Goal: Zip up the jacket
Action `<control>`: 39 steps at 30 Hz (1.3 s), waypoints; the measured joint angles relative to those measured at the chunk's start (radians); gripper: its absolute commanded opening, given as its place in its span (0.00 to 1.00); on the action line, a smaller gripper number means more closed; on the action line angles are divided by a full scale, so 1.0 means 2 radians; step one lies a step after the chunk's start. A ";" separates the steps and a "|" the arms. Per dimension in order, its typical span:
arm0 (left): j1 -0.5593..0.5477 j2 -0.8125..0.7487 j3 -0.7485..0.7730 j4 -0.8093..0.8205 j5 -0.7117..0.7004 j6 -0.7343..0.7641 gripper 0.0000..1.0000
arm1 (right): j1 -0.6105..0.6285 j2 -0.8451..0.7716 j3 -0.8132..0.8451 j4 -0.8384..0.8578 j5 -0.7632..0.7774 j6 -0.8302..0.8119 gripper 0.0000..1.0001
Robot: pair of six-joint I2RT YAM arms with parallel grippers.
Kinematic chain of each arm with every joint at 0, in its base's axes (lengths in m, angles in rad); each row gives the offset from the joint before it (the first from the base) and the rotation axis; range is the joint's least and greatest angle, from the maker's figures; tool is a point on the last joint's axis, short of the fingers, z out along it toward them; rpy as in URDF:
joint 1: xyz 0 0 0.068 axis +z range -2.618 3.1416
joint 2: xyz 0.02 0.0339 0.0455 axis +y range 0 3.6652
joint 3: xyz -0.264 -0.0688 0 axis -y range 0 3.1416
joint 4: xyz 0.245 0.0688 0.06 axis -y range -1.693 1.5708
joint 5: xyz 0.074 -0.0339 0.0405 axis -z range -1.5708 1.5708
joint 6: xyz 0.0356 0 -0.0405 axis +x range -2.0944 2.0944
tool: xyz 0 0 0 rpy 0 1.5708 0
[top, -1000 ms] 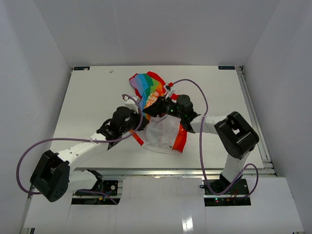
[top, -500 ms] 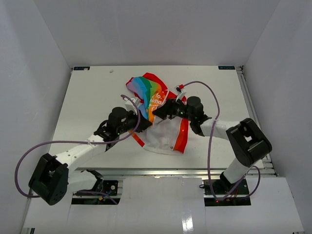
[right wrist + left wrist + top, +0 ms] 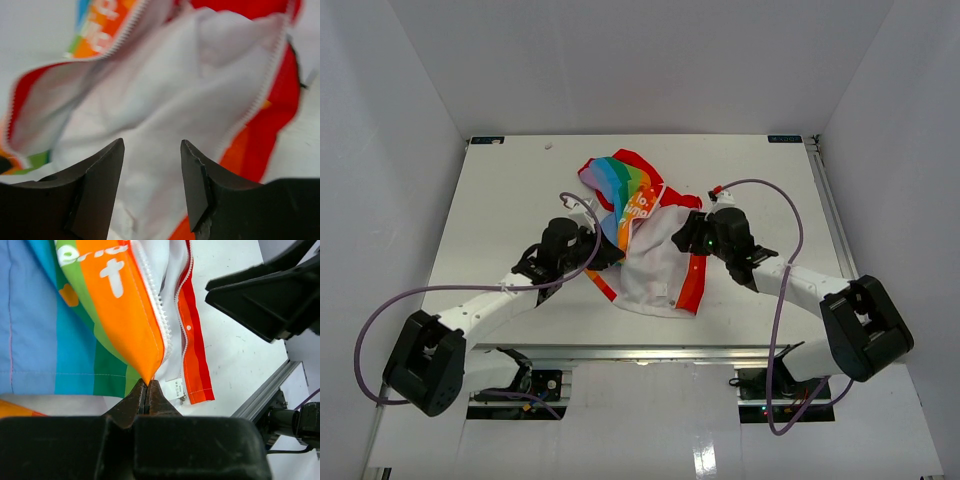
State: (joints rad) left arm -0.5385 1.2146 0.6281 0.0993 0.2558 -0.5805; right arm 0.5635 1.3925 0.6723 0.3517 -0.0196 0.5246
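Left wrist: left hand (image 3: 146, 388) pinches jacket (image 3: 122, 325) corner; right hand (image 3: 152, 147) agape.

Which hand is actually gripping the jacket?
The left hand, shut on the bottom corner of the jacket at its orange panel. The right hand stands open facing the white lining, gripping nothing.
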 measured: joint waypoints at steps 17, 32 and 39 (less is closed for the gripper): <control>-0.008 0.000 -0.033 0.013 -0.023 -0.039 0.00 | 0.041 0.001 -0.007 -0.192 0.163 0.007 0.41; -0.011 -0.060 -0.059 0.017 -0.047 -0.037 0.00 | 0.013 0.143 0.104 -0.193 0.167 -0.033 0.34; -0.013 -0.068 -0.065 0.016 -0.051 -0.045 0.00 | -0.027 0.223 0.205 -0.198 0.149 -0.093 0.35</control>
State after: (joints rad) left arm -0.5652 1.0779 0.4976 0.1314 0.1535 -0.6712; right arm 0.5087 1.8385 1.0821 -0.0441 0.2783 0.3378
